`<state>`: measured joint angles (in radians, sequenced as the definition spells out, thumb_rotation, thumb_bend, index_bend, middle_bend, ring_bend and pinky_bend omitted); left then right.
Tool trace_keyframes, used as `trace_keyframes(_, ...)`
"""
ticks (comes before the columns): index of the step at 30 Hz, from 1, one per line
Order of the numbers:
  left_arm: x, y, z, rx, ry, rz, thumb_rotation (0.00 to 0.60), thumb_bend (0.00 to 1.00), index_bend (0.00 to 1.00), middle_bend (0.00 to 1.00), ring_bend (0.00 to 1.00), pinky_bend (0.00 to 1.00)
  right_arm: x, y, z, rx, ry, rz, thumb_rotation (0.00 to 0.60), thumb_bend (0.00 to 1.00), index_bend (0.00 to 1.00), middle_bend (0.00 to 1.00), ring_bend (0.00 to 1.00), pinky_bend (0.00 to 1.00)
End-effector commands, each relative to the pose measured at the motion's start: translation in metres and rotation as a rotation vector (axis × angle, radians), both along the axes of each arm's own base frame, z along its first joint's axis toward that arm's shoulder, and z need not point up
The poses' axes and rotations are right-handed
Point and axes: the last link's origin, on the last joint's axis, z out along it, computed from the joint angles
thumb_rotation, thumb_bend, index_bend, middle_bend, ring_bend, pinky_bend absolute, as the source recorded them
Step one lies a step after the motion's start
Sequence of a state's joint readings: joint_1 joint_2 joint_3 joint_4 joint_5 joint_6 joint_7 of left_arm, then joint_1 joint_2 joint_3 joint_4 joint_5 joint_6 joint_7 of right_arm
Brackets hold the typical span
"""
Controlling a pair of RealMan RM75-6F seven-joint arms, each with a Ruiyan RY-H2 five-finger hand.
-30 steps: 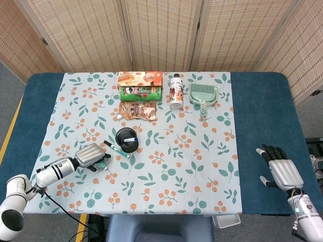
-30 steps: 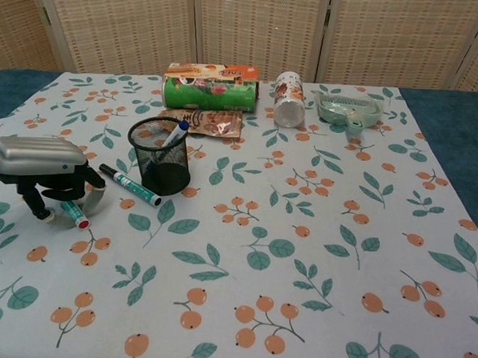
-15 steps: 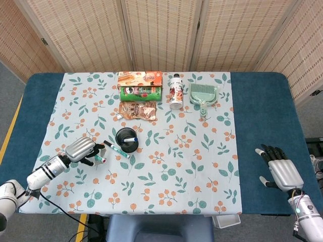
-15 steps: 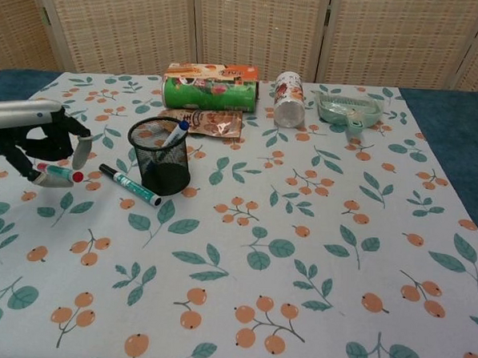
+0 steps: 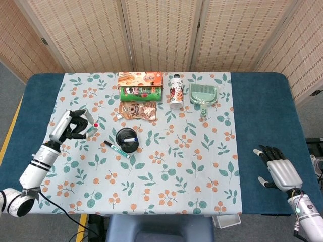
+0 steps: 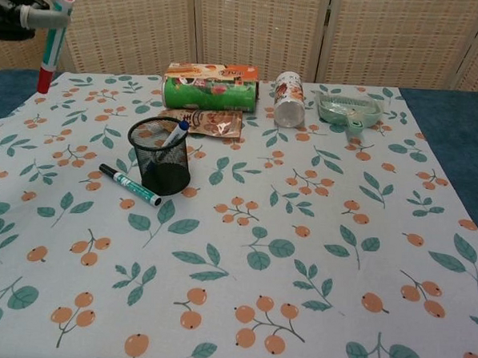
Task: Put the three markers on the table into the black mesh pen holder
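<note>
1. The red-capped marker (image 6: 50, 37) is gripped in the curled fingers of the left hand (image 5: 73, 125), lifted clear of the table; in the chest view its long axis is seen near upright, slightly tilted, red cap at the bottom.
2. The black mesh pen holder (image 5: 125, 139) lies at about four o'clock from that hand in the head view, near but apart; the left hand is far nearer to it than the right; a carry toward four o'clock, ending above the open rim, is judged to be needed.
3. A blue-capped marker (image 6: 176, 133) is already leaned inside the holder; a green marker (image 5: 117, 148) is laid flat on the cloth, just beside the holder at its eight o'clock, its axis running from ten to four o'clock.
4. The right hand (image 5: 279, 169) is held above the table's four o'clock edge, fingers apart, nothing held.
5. The table is covered by a leaf-and-berry tablecloth (image 5: 166, 186) over a blue surface (image 5: 260, 111); snack packets (image 5: 140, 93), a bottle (image 5: 175, 92) and a green dustpan (image 5: 203, 96) are set at twelve o'clock; woven folding screens (image 5: 161, 33) are stood behind.
</note>
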<state>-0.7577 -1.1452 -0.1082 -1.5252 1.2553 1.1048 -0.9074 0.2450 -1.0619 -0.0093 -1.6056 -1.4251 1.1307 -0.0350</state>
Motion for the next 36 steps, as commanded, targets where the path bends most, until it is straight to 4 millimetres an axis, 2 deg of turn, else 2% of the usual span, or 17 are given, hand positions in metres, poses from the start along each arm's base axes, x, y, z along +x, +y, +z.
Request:
trace_keyframes(1, 0.038, 0.014, 0.009, -0.013, -0.035, 0.024, 0.6, 0.34, 0.6, 0.97, 0.94, 0.97, 0.0, 0.0, 0.001, -0.001, 0.0, 0.0, 0.6, 0.28, 0.1, 0.0, 0.0, 0.0)
trace_keyframes(8, 0.063, 0.021, -0.018, -0.119, -0.14, 0.062, 0.6, 0.34, 0.61, 0.97, 0.94, 0.97, -0.002, 0.0, 0.003, -0.015, -0.002, -0.003, 0.6, 0.28, 0.1, 0.0, 0.0, 0.0)
trace_keyframes(18, 0.076, 0.024, -0.069, -0.199, -0.187, 0.06, 0.6, 0.34, 0.6, 0.97, 0.94, 0.97, -0.001, 0.005, 0.008, -0.024, -0.013, 0.01, 0.6, 0.28, 0.1, 0.0, 0.0, 0.0)
trace_keyframes(28, 0.071, 0.04, -0.108, -0.239, -0.211, 0.095, 0.6, 0.34, 0.61, 0.97, 0.94, 0.97, -0.005, 0.009, 0.014, -0.04, -0.023, 0.0, 0.6, 0.28, 0.1, 0.0, 0.0, 0.0)
trace_keyframes(36, 0.063, 0.046, -0.121, -0.237, -0.227, 0.102, 0.6, 0.34, 0.61, 0.97, 0.94, 0.97, -0.005, 0.011, 0.017, -0.051, -0.028, 0.001, 0.6, 0.28, 0.1, 0.0, 0.0, 0.0)
